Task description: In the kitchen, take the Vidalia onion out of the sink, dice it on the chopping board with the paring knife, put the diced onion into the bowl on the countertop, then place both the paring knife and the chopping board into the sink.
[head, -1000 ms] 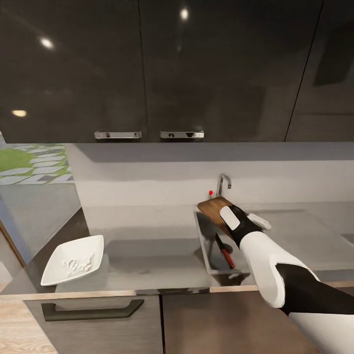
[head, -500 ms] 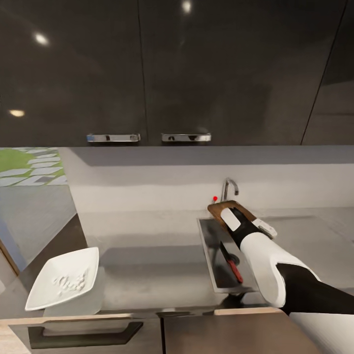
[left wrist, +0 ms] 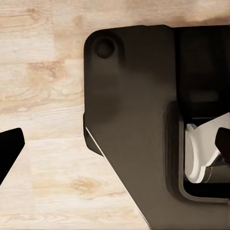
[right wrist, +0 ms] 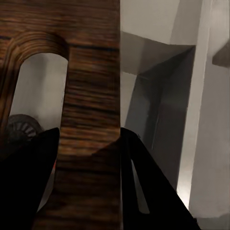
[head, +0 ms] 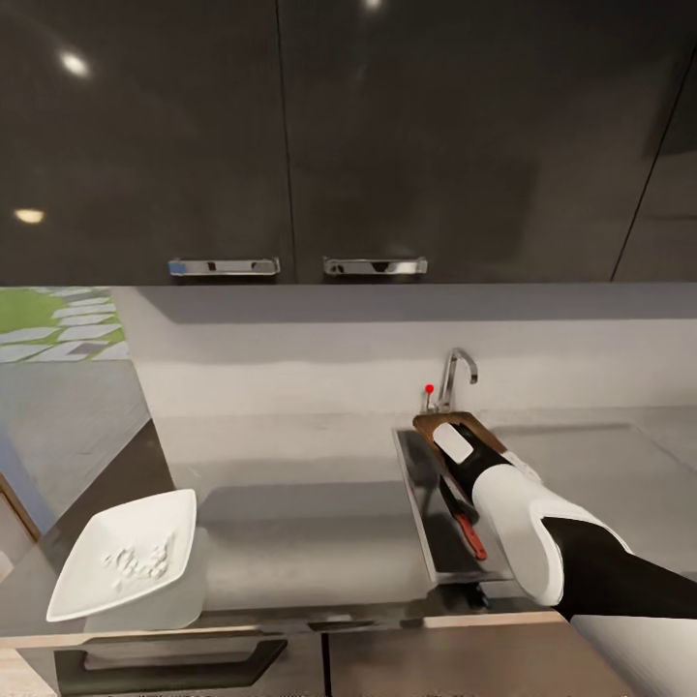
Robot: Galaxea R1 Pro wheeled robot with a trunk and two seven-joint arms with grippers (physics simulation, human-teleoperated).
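Chopping board [head: 455, 426], dark wood with a cut-out handle slot, held over the back end of the sink [head: 426, 523], tilted, gripped by the right fingers [right wrist: 43, 158] clamped on either side of the board's edge beside the slot. Right gripper [head: 463, 447] over the sink basin, arm reaching in from the counter's front right. Paring knife [head: 467, 528] with red handle lying in the sink bottom, near the front, beside the arm. Drain [right wrist: 19, 128] glimpsed through the board's slot. Faucet [head: 455, 373] at the counter's back edge behind the sink. White bowl [head: 121, 571] with diced onion [head: 131, 561] at the counter's front left corner, well apart from the sink. Left fingers [left wrist: 9, 148] spread apart, empty, over wooden floor [left wrist: 43, 72].
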